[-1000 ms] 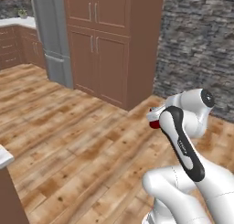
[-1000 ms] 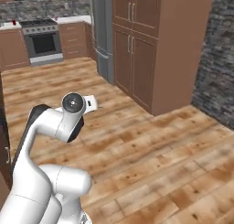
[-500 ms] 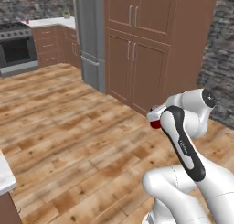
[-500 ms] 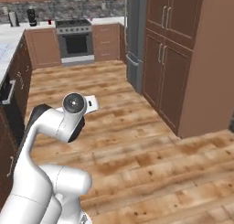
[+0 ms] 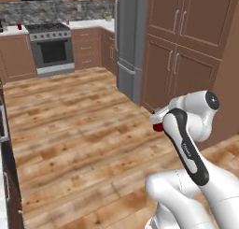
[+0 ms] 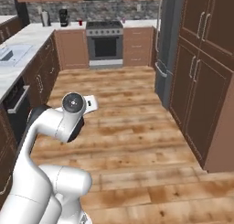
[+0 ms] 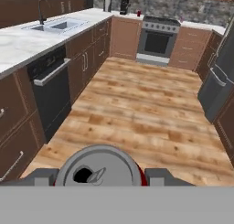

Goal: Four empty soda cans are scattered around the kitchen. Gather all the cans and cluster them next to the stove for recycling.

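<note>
floor (image 6: 132, 127) — wood planks | cabinets (image 6: 201, 72) — brown, tall | fridge (image 5: 130, 41) — grey | backsplash (image 5: 60, 10) — stone

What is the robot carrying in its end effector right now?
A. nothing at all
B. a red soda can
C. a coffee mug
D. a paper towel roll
B: the hand view shows the silvery top and red side of a soda can sitting in the end effector, between its two dark tips.

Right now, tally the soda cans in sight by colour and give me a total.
Red: 2, the held can in the end effector and the counter can left of the stove
Purple-pink: 1, the small can right of the stove
Total: 3
</note>
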